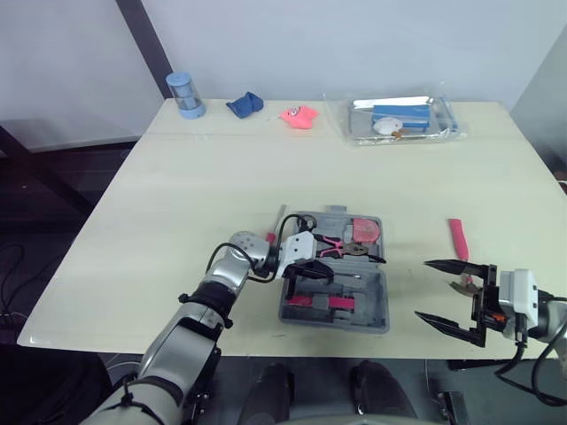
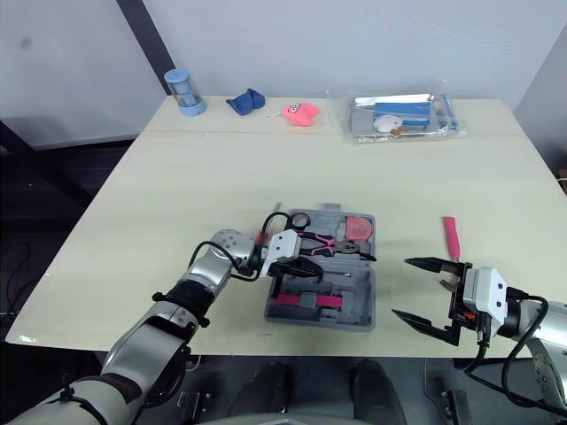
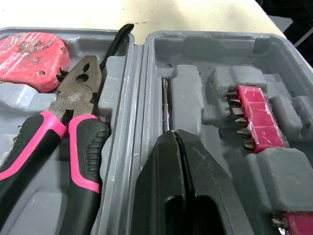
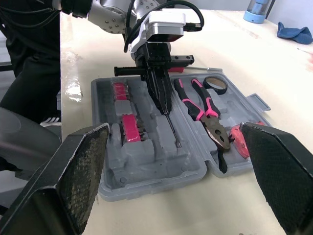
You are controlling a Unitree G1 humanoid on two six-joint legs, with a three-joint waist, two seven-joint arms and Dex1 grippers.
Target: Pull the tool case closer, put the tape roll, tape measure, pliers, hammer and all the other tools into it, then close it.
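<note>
The grey tool case (image 1: 376, 312) lies open near the table's front edge. Its far half holds pink-handled pliers (image 3: 78, 100), a pink tape measure (image 1: 364, 230) and a black tape roll (image 4: 215, 84). Pink bit holders (image 3: 259, 117) sit in the near half. My left gripper (image 1: 330, 273) is over the near half, shut on a thin metal rod (image 3: 166, 105) that points along a groove. My right gripper (image 1: 422, 289) hangs open to the right of the case. The pink-handled hammer (image 1: 458, 237) lies just behind it on the table.
A thin tool (image 1: 280, 214) lies on the table at the case's far left corner. Along the far edge stand a blue cylinder (image 1: 185, 94), a blue cloth (image 1: 244, 104), a pink toy (image 1: 299, 116) and a clear tray (image 1: 403, 119).
</note>
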